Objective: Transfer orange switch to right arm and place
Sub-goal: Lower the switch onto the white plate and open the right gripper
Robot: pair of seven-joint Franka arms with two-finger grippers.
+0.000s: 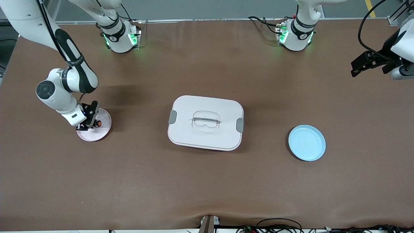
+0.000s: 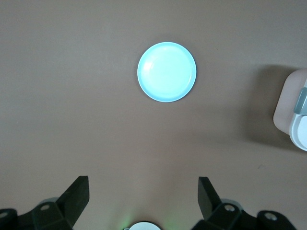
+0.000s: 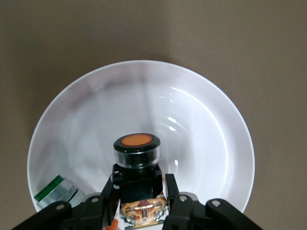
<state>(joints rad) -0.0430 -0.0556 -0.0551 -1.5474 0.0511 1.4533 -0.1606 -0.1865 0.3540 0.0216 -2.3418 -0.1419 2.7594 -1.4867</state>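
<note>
The switch is held clamped in the right gripper, just over the bowl at the right arm's end of the table. A second small part is seen in that bowl, beside the gripper. The left gripper, fingers spread, is parked well apart, over bare table near the plate. The box is found between bowl and plate.

The front view looked down from high across the table, facing both robot bases. The left wrist view looked straight down from well above, sharing the blue plate with the front view. The right wrist view looked down from close above the white plate, also seen from the front.
</note>
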